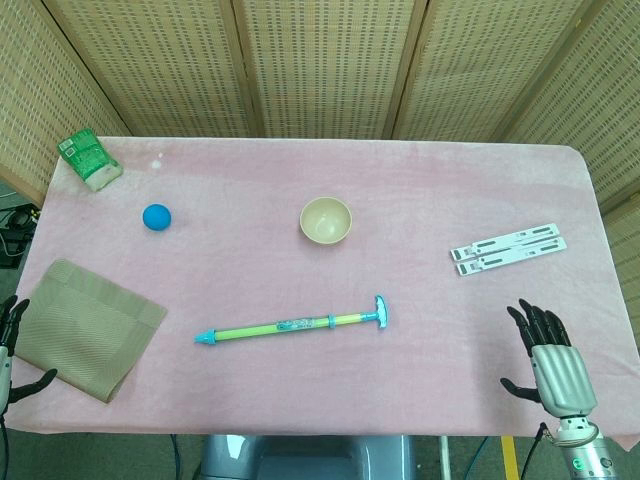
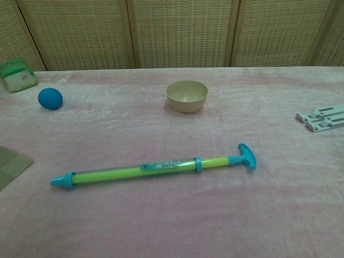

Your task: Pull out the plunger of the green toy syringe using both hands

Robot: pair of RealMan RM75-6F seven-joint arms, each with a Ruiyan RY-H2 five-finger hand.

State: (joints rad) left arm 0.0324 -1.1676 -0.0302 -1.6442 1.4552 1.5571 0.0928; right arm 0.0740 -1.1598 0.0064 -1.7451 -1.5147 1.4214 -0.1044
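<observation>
Left hand mostly cut off at frame edge; open and empty. Right hand empty, fingers spread, at table's near edge. Green toy syringe with teal nozzle and T-handle lying mid-table on pink cloth, untouched.

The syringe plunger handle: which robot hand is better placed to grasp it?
The right robot hand. The syringe has its T-shaped handle pointing toward the robot's right side, nearer that open hand. The left robot hand sits beyond the folded cloth, nearer the nozzle tip.
</observation>
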